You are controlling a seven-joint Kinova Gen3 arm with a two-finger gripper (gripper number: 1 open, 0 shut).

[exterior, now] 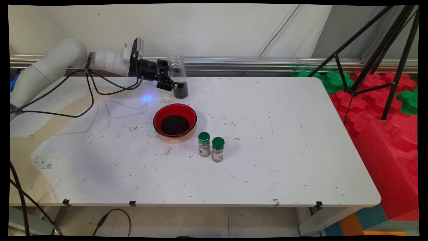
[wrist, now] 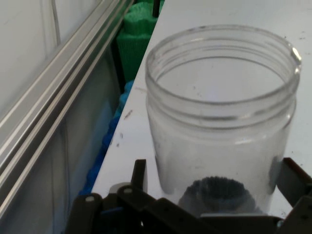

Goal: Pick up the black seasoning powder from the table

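Two green-capped shakers [exterior: 211, 148] stand nearest, just beside a red bowl [exterior: 175, 121]. Beyond, the gripper [exterior: 174, 84] clasps an upright open jar [exterior: 177, 76].

Soft, even light is falling from overhead, keeping the white tabletop [exterior: 267, 117] bright across most of its surface. The red bowl [exterior: 175, 124] and the two green-capped spice jars [exterior: 204, 144] are casting only faint, diffuse shadows toward the right. Thin grey shadows of the hanging cables [exterior: 90, 90] are lying on the tabletop's left part. The metal rail [exterior: 250, 62] along the wall is gleaming. In the hand view, small highlights are glinting on the clear jar [wrist: 222, 122] rim.
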